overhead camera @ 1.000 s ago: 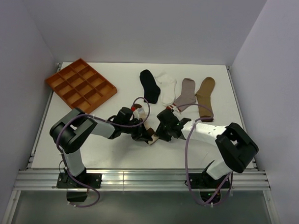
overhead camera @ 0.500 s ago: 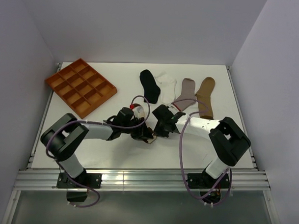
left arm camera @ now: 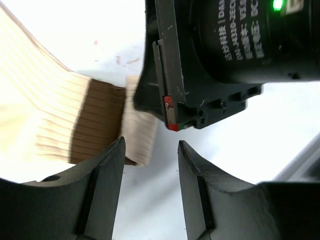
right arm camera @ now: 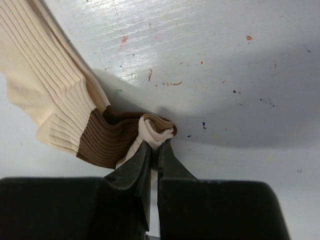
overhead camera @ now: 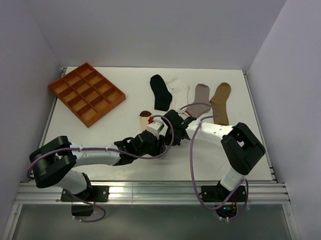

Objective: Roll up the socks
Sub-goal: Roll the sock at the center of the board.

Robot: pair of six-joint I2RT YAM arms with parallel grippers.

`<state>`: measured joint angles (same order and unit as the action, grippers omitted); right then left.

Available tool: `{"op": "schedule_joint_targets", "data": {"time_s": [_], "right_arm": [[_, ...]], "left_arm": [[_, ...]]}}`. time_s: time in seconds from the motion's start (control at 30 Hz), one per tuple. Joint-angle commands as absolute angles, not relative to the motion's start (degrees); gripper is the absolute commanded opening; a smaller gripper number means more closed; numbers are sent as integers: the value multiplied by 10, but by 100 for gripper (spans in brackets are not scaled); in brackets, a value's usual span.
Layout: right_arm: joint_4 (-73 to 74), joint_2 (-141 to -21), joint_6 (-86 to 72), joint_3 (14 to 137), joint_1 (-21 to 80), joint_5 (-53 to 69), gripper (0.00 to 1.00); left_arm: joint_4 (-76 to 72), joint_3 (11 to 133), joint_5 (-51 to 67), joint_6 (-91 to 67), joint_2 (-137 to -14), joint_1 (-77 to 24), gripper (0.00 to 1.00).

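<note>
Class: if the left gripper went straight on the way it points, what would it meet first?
Probably the cream sock's ribbed end, just ahead of the left gripper; the right arm's black housing follows closely.

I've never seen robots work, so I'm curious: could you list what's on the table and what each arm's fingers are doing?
Right arm: right fingers shut on the cream sock, at its bunched end
Left arm: left fingers open, holding nothing, beside that sock
Waiting: black sock, white sock, grey sock, tan sock, flat in a row
Far left: orange tray
</note>
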<state>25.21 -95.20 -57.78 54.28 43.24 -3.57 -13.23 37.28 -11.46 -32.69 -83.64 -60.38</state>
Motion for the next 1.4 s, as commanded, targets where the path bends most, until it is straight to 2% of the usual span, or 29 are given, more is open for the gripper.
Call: {"op": "schedule_joint_targets", "data": {"time_s": [0.0,0.27,0.57,0.7,0.8,0.83,0.9,0.93,0.97,1.07,1.2,1.37], "right_arm": [[287,-974,-565,555,436,-33,0],[289,-977,-562,561,435,-27,0],[289,-980,-559,563,434,-21,0],[294,-976,-557,566,429,-23,0],[298,-972,-554,565,425,-24,0],[299,-970,-554,564,423,-24,0],[299,-968,-553,564,421,-23,0],[297,-967,-552,563,419,-21,0],[297,-967,-553,563,418,-20,0],[293,-962,-551,560,417,-18,1],[277,-946,-552,545,405,-15,9],[277,-934,-541,545,380,-23,7]], "left_arm": [[-163,372,-199,-258,-845,-619,51],[-157,396,-210,-244,-894,-647,44],[-131,429,-228,-232,-932,-672,42],[-111,446,-232,-234,-953,-679,38],[-96,460,-236,-236,-969,-680,26],[-94,463,-235,-236,-976,-680,18],[-85,473,-234,-236,-984,-680,12],[-82,480,-234,-236,-990,-680,3],[-78,482,-233,-236,-993,-680,0],[-76,486,-229,-236,-998,-680,0],[-87,485,-200,-245,-991,-677,0],[-110,494,-111,-275,-993,-649,0]]}}
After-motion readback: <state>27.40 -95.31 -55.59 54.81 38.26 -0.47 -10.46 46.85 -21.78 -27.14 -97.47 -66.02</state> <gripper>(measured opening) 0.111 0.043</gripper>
